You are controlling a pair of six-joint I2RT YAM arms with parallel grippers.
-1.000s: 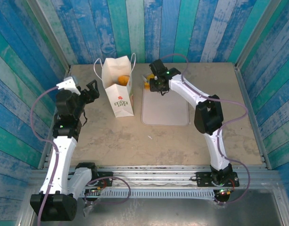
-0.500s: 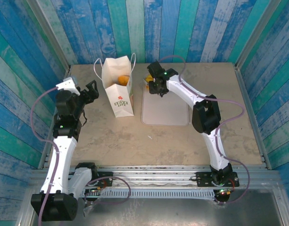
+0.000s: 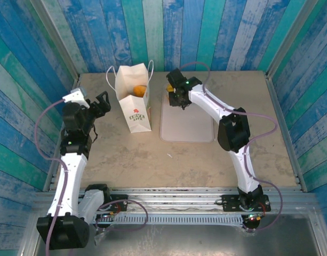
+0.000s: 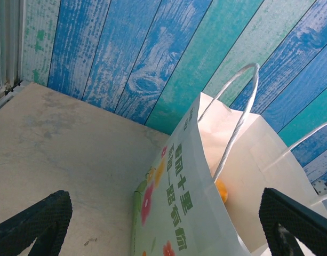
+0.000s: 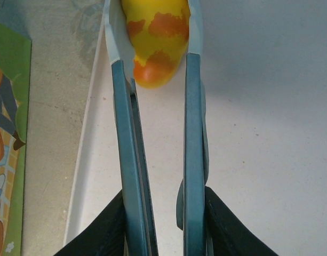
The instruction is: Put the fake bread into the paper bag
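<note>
Spreads the jaws of the left gripper (image 3: 103, 102) wide, clasping nothing, just beside the paper bag (image 3: 135, 109) upright on the tabletop (image 3: 142, 154). Presses the jaws of the right gripper (image 5: 163, 213) onto metal tongs (image 5: 123, 160), pinching an orange-striped croissant (image 5: 155, 37) over the far left corner of the pale tray (image 5: 259, 133). Finds another orange pastry (image 3: 140, 89) inside the bag.

Blue and teal painted plank walls (image 3: 168, 32) enclose a scuffed beige tabletop (image 3: 142, 154).
</note>
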